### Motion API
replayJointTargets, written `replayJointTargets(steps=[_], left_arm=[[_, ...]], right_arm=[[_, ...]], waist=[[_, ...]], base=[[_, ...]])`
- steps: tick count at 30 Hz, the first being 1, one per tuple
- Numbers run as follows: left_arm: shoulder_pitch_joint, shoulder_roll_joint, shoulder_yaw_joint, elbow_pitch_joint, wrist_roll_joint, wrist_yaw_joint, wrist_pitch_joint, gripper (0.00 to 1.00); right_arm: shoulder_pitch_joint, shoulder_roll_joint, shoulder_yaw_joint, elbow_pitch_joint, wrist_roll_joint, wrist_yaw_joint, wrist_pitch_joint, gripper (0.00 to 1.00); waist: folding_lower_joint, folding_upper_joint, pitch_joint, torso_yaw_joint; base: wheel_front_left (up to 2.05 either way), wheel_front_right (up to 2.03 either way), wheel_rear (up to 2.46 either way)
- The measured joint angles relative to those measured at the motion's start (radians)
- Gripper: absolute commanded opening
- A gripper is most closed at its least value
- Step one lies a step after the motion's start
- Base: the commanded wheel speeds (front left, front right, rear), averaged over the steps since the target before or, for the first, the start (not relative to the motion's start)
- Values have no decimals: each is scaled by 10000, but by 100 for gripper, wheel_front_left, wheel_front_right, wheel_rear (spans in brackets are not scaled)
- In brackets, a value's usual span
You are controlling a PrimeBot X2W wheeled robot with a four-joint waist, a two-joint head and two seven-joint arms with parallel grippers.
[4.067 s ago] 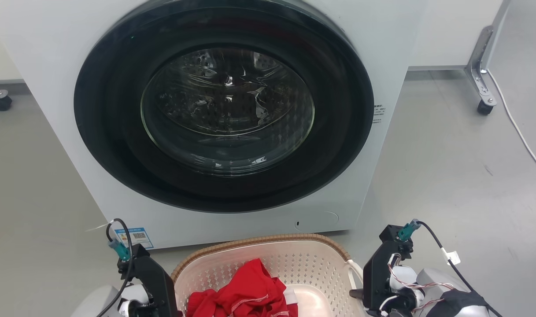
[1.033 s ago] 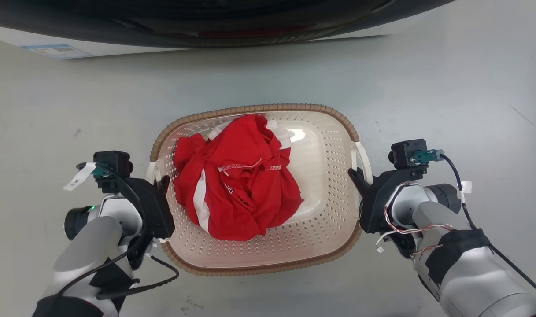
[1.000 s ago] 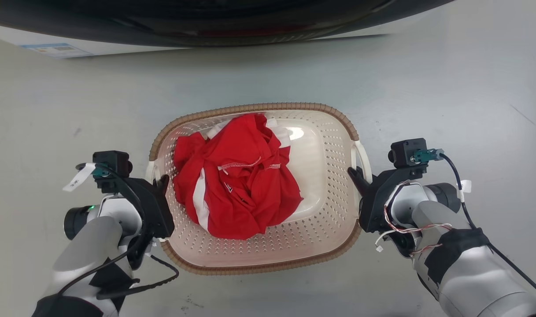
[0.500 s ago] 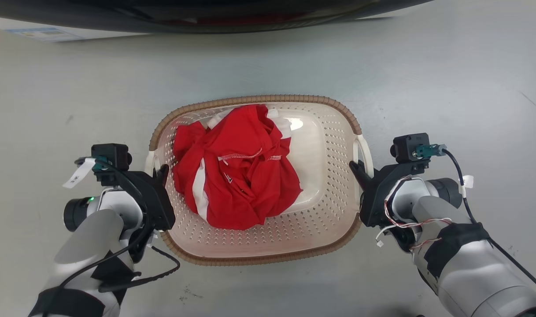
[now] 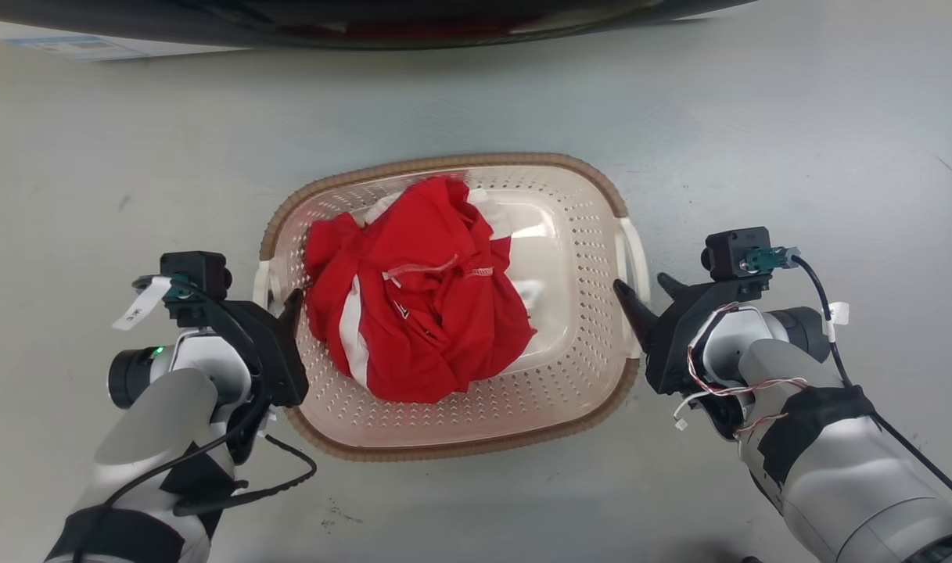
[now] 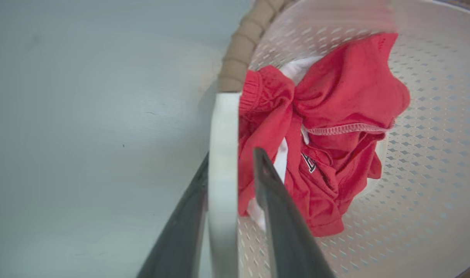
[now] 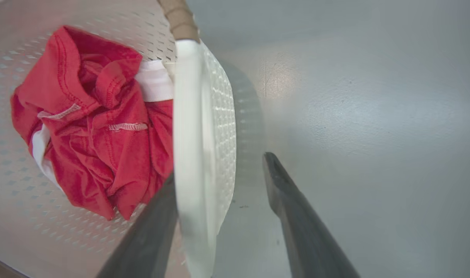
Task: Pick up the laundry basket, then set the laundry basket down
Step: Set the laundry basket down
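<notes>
The laundry basket (image 5: 436, 162) is between the two grippers, low over the grey floor (image 5: 757, 141); I cannot tell whether its base touches the floor. The left gripper (image 5: 285, 306) is opening around the basket's white left handle (image 5: 261, 280). In the left wrist view this handle runs up between the two dark fingers (image 6: 285, 224), with the outer one against it and the inner one close on the basket side. The right gripper (image 5: 640, 283) is released, its fingers spread. In the right wrist view the white right handle (image 7: 186, 116) lies against the inner finger, and the outer finger stands well apart from it over the floor.

Inside the basket lies a crumpled red garment (image 5: 421, 305) with white stripes and pale stitching. It is heaped toward the left half and touches the left wall just beside the left gripper's inner finger. The cream perforated bottom shows on the right half. A brown woven-look rim runs round the top. Beyond the basket's far side, across a strip of floor, is the dark door edge of the washing machine (image 5: 366, 23).
</notes>
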State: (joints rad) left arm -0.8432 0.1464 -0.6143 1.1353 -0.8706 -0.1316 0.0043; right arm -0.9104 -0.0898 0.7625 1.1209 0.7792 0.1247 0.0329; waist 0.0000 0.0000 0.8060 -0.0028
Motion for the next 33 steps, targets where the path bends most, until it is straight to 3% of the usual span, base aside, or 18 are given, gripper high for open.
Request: replayJointTargets(steps=[14, 33], left_arm=[[-84, 123, -119, -65, -153, -2, -92, 100], [1267, 556, -326, -407, -77, -2, -2220, 100]], right_arm=[[15, -13, 163, 81, -15, 0, -274, 100], [1345, -203, 318, -25, 42, 0, -1666, 100]], waist=[[0, 0, -345, 54], [-2, 0, -2362, 92]], base=[[0, 0, 0], [0, 0, 0]])
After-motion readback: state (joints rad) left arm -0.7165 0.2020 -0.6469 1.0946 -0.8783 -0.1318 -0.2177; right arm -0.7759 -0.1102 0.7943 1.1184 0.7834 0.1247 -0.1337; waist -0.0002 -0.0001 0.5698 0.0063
